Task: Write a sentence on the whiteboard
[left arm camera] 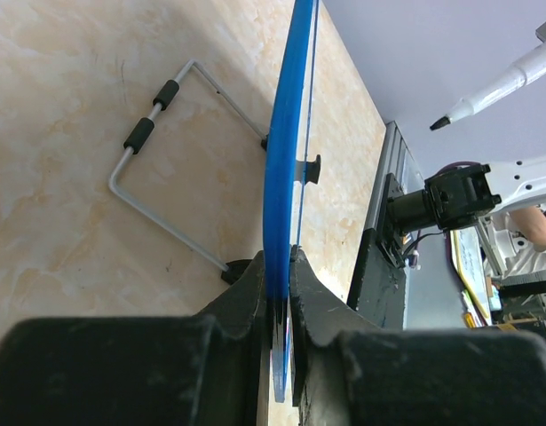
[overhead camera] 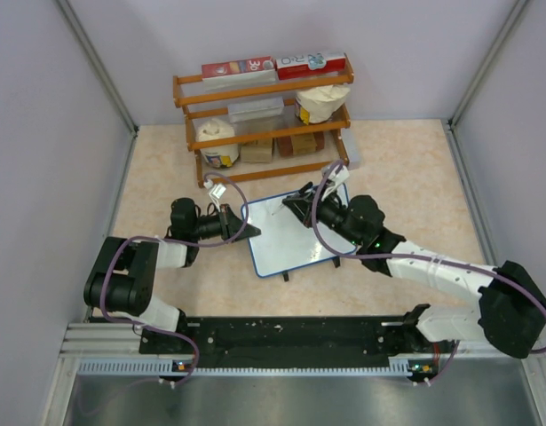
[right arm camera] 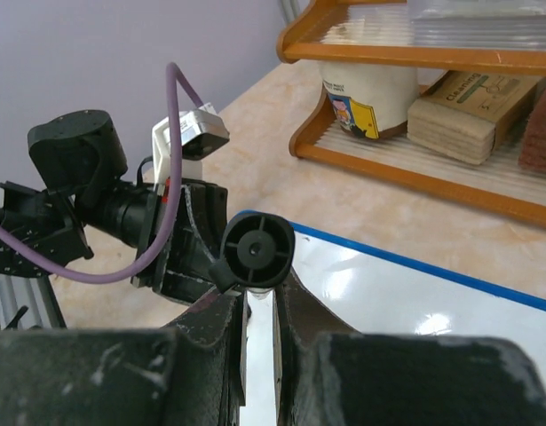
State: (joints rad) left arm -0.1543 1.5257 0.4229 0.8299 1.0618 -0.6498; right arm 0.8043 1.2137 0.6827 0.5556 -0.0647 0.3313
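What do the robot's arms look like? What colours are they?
The left arm and right arm have chunky black joints joined by smooth white tubes. A purple cable loops along each. The left gripper and right gripper are black, each with two scuffed fingers.

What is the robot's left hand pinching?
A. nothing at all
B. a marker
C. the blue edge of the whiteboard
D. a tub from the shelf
C: in the left wrist view, the left gripper is shut on the blue frame of the whiteboard, which stands on edge between its jaws.
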